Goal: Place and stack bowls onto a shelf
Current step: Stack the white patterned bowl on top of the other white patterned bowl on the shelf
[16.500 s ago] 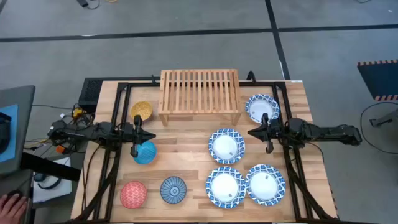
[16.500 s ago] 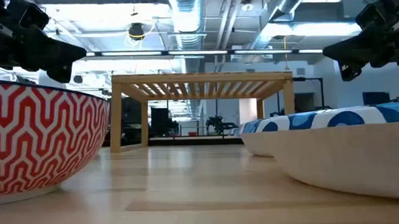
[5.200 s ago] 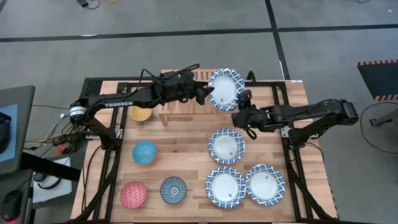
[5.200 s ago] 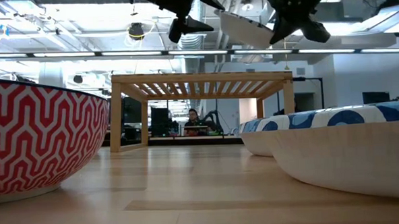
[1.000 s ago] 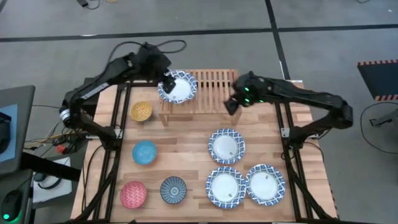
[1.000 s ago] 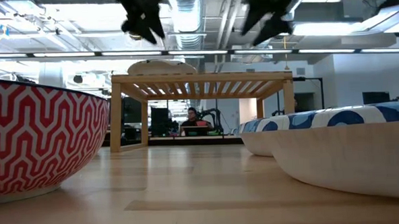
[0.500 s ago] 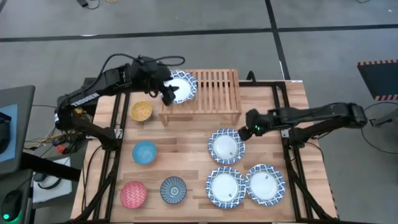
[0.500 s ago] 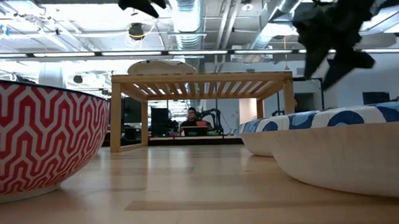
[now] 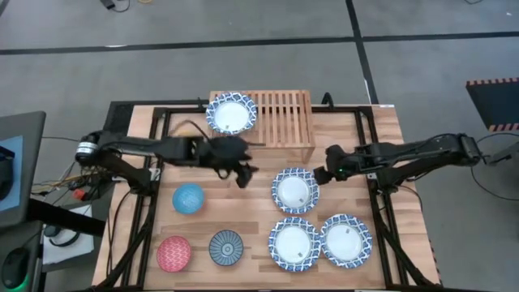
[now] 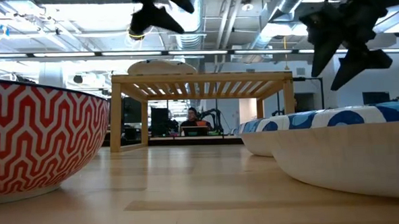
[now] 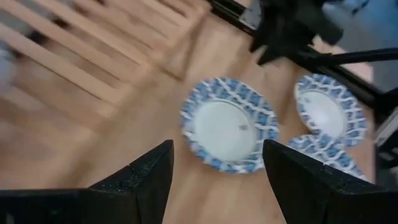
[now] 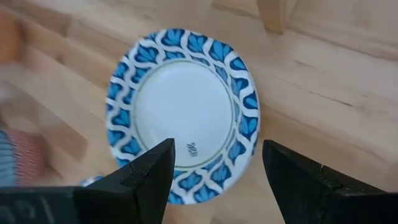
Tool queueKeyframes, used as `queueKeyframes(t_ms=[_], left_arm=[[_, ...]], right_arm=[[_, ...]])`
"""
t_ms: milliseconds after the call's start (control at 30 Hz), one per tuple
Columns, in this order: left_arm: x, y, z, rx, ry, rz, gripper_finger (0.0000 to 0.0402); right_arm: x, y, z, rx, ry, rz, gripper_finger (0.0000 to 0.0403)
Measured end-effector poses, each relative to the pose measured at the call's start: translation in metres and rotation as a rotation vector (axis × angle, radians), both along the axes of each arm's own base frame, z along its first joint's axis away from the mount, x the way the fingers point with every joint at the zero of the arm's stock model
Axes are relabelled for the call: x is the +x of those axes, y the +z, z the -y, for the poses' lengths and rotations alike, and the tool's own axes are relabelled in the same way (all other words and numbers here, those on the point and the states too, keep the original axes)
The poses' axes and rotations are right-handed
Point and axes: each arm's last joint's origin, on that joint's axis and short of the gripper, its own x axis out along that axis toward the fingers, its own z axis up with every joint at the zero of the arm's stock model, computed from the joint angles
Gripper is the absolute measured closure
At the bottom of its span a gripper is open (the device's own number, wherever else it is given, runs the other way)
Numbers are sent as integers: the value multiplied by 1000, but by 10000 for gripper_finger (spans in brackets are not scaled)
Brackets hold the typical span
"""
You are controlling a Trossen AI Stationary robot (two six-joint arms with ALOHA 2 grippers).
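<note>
One white bowl with a blue rim [image 9: 230,113] sits on the left end of the shelf [image 9: 280,118], which stands at the worktop's [image 9: 251,203] far edge. The left end effector [image 9: 241,173] hangs above the worktop just in front of the shelf's left half, fingers spread and holding nothing; the shelved bowl lies behind it, apart. The right end effector [image 9: 321,173] is also open and empty, poised just beside the right rim of the middle white bowl [image 9: 294,191], which lies on the worktop in front of the shelf's right end. Two more white bowls [image 9: 293,244] [image 9: 346,241] rest side by side along the near edge. The light blue bowl [image 9: 188,198], red bowl [image 9: 173,253] and dark blue bowl [image 9: 226,247] stand on the left half.
</note>
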Motion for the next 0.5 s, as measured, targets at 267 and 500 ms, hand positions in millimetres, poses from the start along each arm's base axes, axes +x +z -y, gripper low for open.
queueKeyframes(t_ms=[267, 500], left_arm=[[52, -94, 44, -211, 54, -13, 171], [104, -154, 51, -334, 160, -44, 171]], right_arm=[[-14, 14, -8, 61, -4, 89, 133], [-34, 20, -10, 31, 54, 78, 133]])
